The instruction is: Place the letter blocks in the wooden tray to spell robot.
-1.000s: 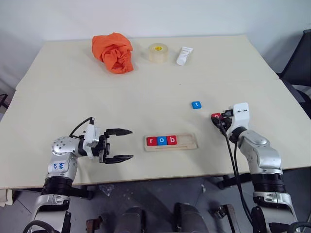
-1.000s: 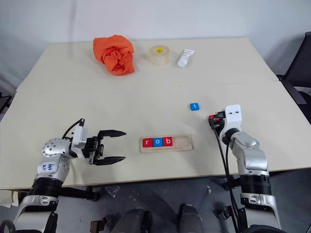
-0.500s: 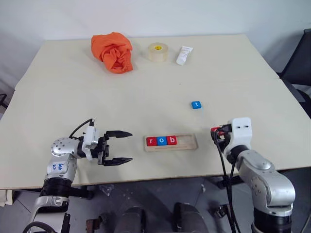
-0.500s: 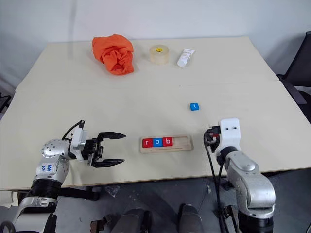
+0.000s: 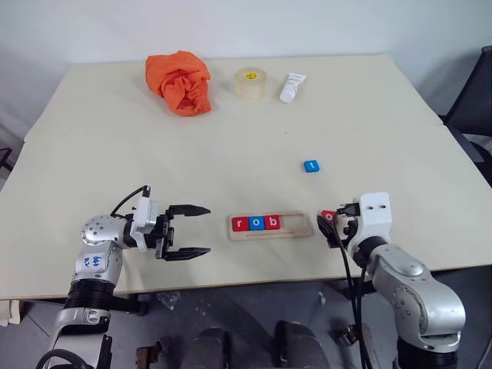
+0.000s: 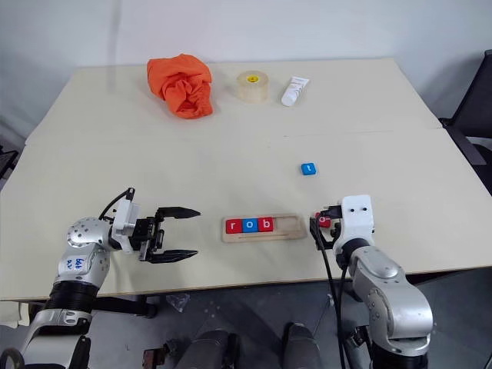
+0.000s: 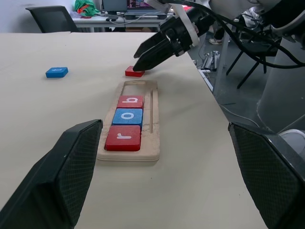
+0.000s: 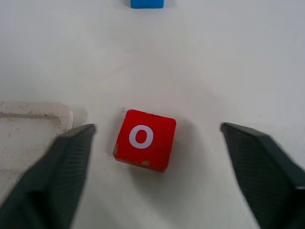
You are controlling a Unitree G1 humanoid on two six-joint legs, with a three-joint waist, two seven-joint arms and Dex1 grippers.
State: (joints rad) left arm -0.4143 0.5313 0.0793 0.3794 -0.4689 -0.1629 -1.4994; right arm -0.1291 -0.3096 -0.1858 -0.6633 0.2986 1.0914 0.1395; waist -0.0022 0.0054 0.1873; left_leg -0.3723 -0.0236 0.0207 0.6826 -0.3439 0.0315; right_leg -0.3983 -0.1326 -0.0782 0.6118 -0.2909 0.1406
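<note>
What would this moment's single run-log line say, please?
tray: r-o-b seated | red o block: on table beside tray | right gripper: open

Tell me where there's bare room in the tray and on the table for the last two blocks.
The wooden tray is bare right of r, o, b. Broad bare table lies between the tray and the orange cloth. Crowded: the tray's right end, where the red o block lies between the right gripper's open fingers.
</note>
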